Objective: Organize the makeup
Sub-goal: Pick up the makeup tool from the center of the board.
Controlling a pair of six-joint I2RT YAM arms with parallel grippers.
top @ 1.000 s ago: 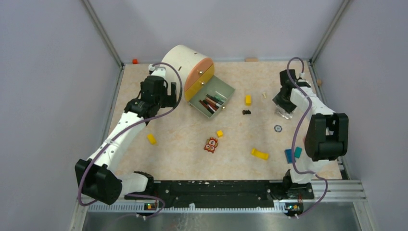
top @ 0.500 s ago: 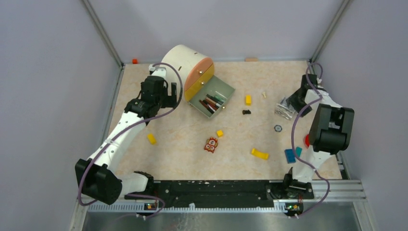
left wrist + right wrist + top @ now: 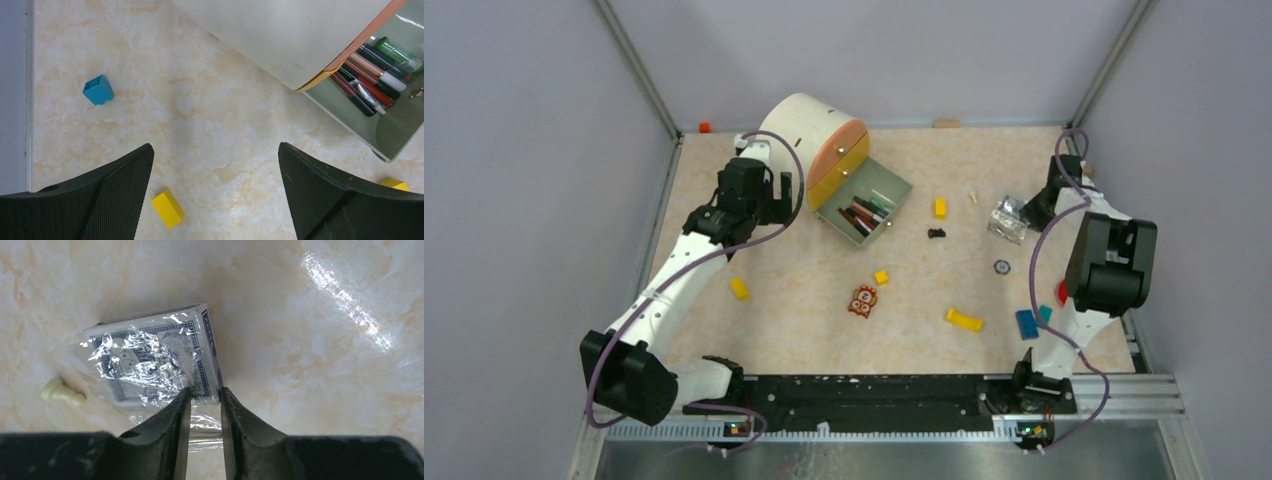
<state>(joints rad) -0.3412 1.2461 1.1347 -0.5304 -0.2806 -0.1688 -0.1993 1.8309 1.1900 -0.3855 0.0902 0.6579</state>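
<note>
The makeup sticks [image 3: 864, 213] lie in the open green drawer [image 3: 894, 190] of a round white organizer [image 3: 809, 130]. The left wrist view shows several of these sticks [image 3: 370, 82], red, black and pink. A small black tool [image 3: 936, 233] lies loose mid-table. My left gripper [image 3: 215, 167] hangs wide open over bare table, left of the drawer. My right gripper [image 3: 202, 392] has its jaws drawn to a slim gap at the near corner of a cellophane-wrapped card pack [image 3: 150, 360]. Wrapper shows in the gap. Whether the jaws pinch it is unclear.
Yellow blocks [image 3: 940, 207] [image 3: 881, 277] [image 3: 739, 288] [image 3: 964, 320] are scattered about. An orange toy figure [image 3: 862, 300] lies centre front. Blue blocks [image 3: 1031, 320] sit by the right arm's base. A small cream piece [image 3: 62, 392] lies beside the pack, and a round disc [image 3: 1002, 266] in front of it.
My right arm pulled back from over the card pack toward the right wall, and its jaws narrowed. The pack shifted slightly up-left. My left arm stayed still.
</note>
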